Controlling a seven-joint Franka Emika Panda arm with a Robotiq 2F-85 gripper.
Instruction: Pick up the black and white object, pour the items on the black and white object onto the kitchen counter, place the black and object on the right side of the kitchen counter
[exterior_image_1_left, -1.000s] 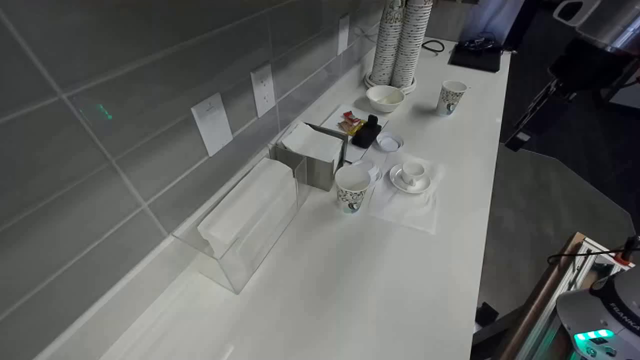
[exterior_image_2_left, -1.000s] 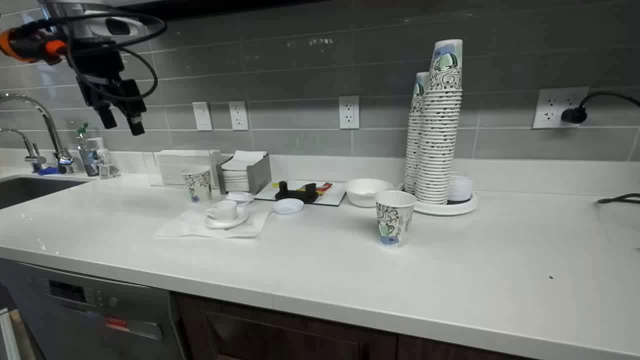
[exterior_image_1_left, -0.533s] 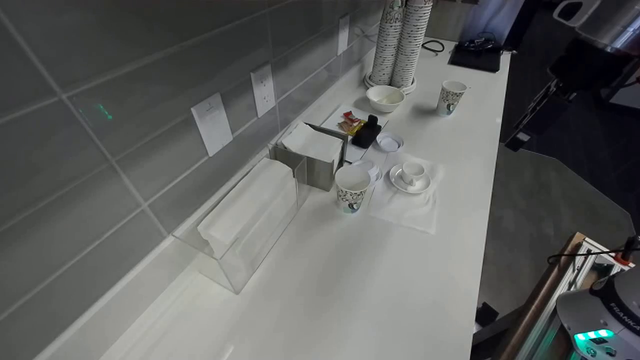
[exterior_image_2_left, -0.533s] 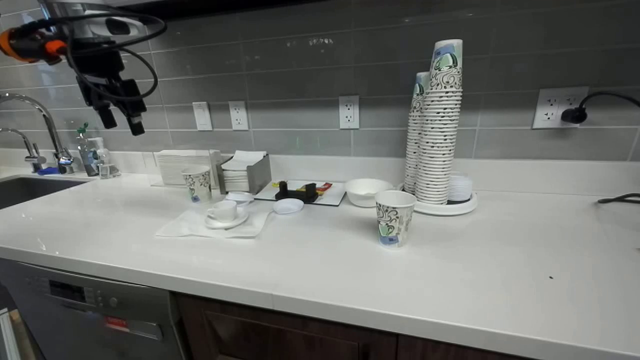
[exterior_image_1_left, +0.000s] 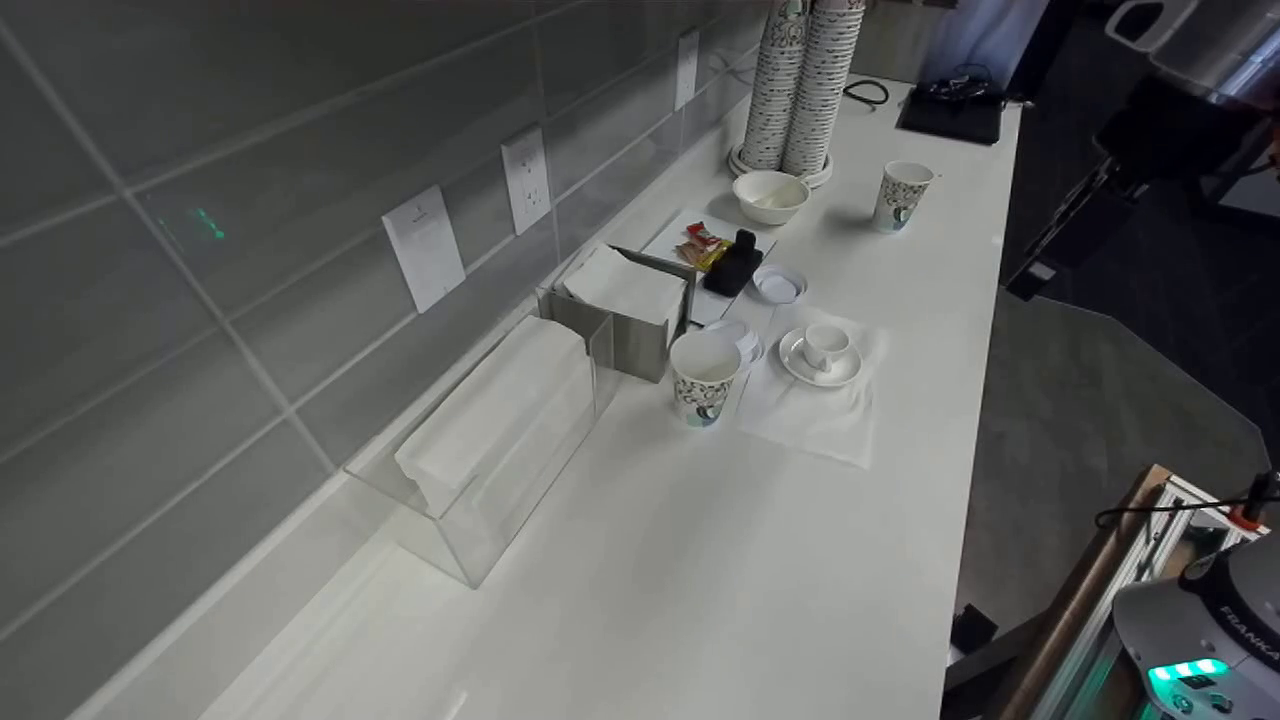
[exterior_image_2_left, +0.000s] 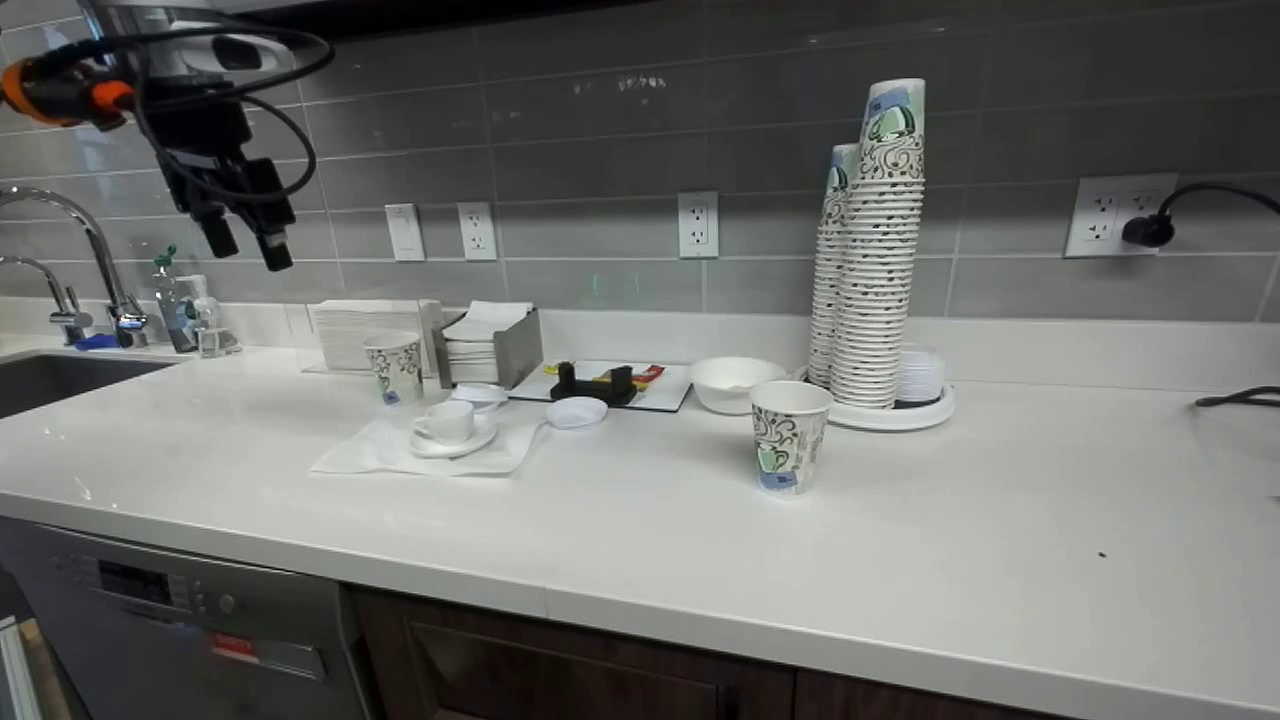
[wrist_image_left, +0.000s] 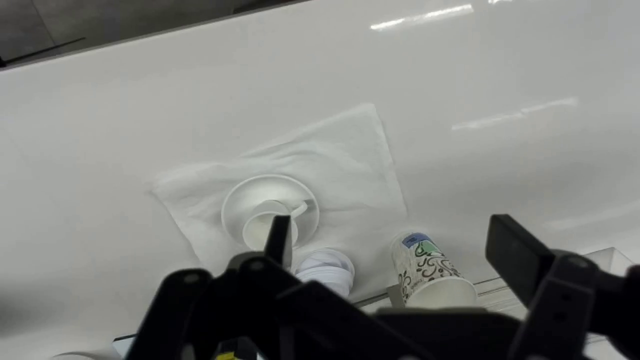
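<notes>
Gripper (wrist_image_left: 392, 245), wrist view: fingers spread wide, mug (wrist_image_left: 257, 228) below. In an exterior view, hangs high over counter (exterior_image_2_left: 650, 520), well apart from black holder (exterior_image_2_left: 592, 393). In both exterior views, holder on white board (exterior_image_2_left: 666, 391) beside snack packets (exterior_image_1_left: 701, 247).

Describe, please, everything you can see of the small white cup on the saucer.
The small white cup is smooth and plain, apparently ceramic, with one loop handle. It stands upright on the saucer, which lies on a creased white sheet on the counter. Only the saucer touches it; any contents are unclear.
</notes>
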